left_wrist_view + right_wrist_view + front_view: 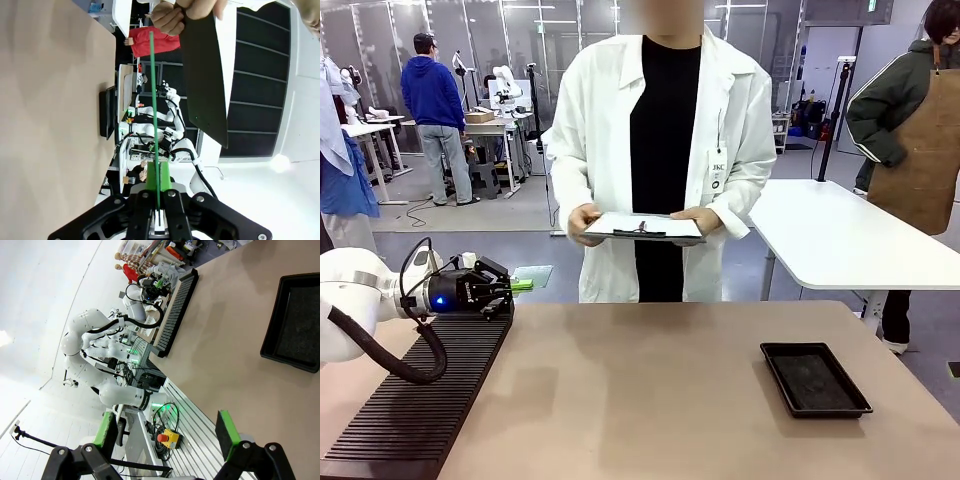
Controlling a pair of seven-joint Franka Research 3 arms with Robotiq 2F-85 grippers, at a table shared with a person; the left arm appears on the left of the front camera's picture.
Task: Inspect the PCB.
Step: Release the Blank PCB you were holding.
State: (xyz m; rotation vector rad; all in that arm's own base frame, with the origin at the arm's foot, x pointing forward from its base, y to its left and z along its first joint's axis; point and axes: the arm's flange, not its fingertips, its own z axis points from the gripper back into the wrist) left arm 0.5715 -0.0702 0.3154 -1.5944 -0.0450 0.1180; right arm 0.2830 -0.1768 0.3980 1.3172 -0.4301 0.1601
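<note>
**PCB (155,125) clamped edge-on in left gripper (518,286)**

The left gripper hovers above the far end of the black slotted rack (420,400) along the table's (640,380) left edge, jaws closed on the thin green board; the right gripper (165,420) stands wide apart, holding nothing; a black tray (798,347) sits near the table's right edge; beyond the far edge a person (660,120) holds a clipboard (642,227)
</note>
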